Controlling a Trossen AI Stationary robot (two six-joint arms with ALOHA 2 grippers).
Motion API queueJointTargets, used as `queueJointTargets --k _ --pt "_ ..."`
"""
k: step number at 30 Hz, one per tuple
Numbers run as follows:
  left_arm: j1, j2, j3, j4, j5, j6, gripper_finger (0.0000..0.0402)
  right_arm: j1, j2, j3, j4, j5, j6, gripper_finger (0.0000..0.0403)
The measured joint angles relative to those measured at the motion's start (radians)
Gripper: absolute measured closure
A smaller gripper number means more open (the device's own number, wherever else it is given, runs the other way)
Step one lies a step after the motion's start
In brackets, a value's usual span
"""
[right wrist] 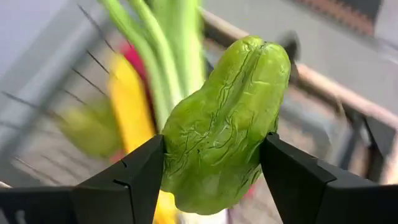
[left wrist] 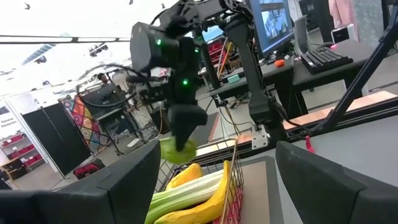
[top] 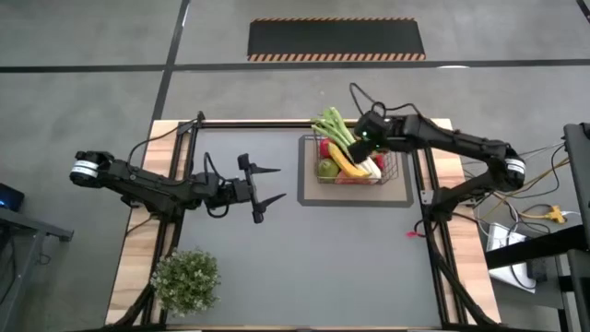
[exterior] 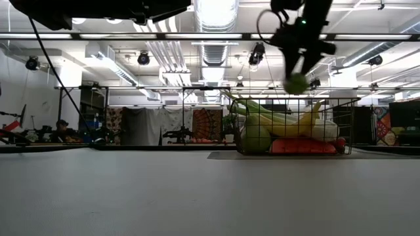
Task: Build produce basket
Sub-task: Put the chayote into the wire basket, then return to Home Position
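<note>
My right end effector (right wrist: pixel 211 171) grips a wrinkled green pepper (right wrist: pixel 224 124) above the basket (top: pixel 355 161), its long axis running away from the fingers. My left end effector (top: pixel 267 184) waits wide open over the surface (top: pixel 277 267).

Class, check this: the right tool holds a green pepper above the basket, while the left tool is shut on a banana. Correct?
Not quite. The left tool is open and empty, as the high view shows. The right tool does hold the green pepper above the basket.
</note>
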Motion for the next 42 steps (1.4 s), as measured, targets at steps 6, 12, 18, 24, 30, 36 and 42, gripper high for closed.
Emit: queueJointTargets --k 6,12,18,24,30,36,42 --pt "0.000 0.000 0.000 0.000 0.000 0.000 0.0103 -0.063 0.000 0.003 -0.260 -0.024 0.056 0.0172" --pt "0.000 0.000 0.000 0.000 0.000 0.000 0.0103 -0.062 0.000 -0.010 -0.273 -0.037 0.031 0.0172" --pt "0.000 0.001 0.000 0.000 0.000 0.000 0.0103 -0.062 0.000 -0.049 -0.275 -0.105 0.002 0.0165" --pt "0.000 0.001 0.000 0.000 0.000 0.000 0.0103 -0.062 0.000 -0.074 -0.274 -0.102 0.028 0.0123" --pt "0.000 0.001 0.000 -0.002 0.000 -0.001 0.0103 -0.062 0.000 -0.069 -0.283 -0.102 0.025 0.0079" --pt "-0.022 -0.015 0.000 -0.076 -0.003 -0.025 0.0103 -0.025 -0.016 -0.040 -0.235 -0.047 0.027 0.0061" --pt "-0.220 -0.147 0.001 -0.408 0.063 -0.057 0.0103 0.201 -0.078 -0.105 0.121 0.059 -0.115 0.0071"
